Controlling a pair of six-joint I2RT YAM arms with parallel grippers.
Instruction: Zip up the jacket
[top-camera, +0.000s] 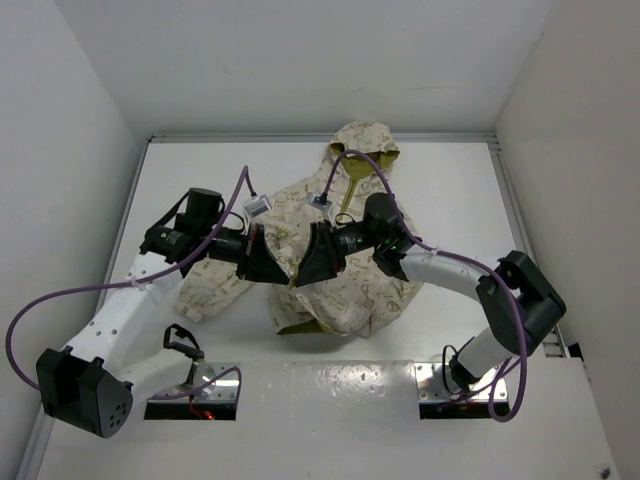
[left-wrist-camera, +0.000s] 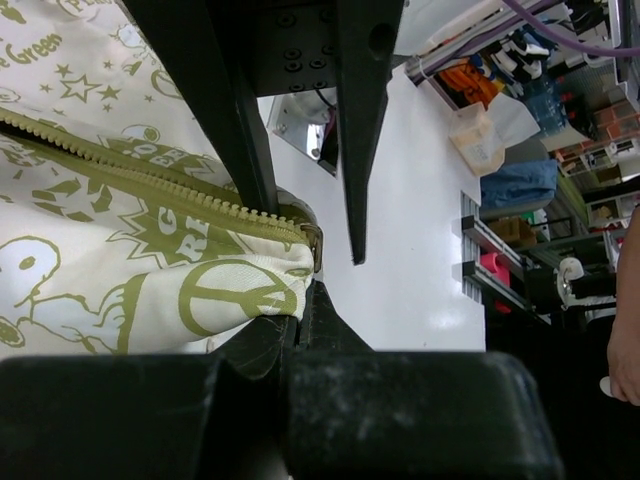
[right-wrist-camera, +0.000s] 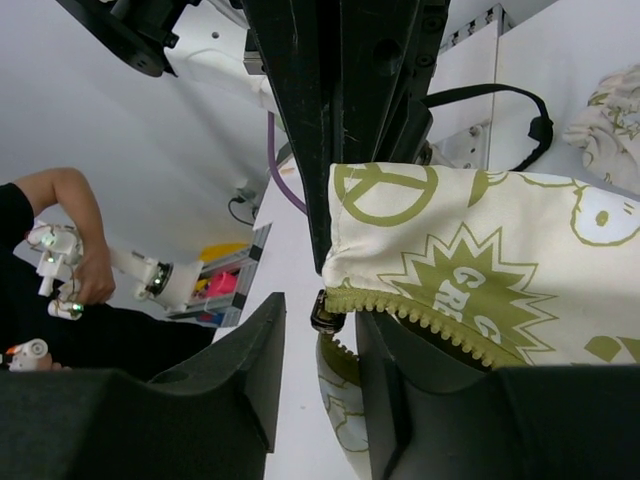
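- Jacket (top-camera: 350, 290) lies mid-table; left gripper (left-wrist-camera: 305, 320) is fully closed, pinching its hem corner.
- Right gripper (right-wrist-camera: 320, 330), part open, straddles the zip end (right-wrist-camera: 323, 313); an off-centre clamp could catch fabric or slip off.

Cream jacket (top-camera: 350, 290) on white table (top-camera: 470, 200)
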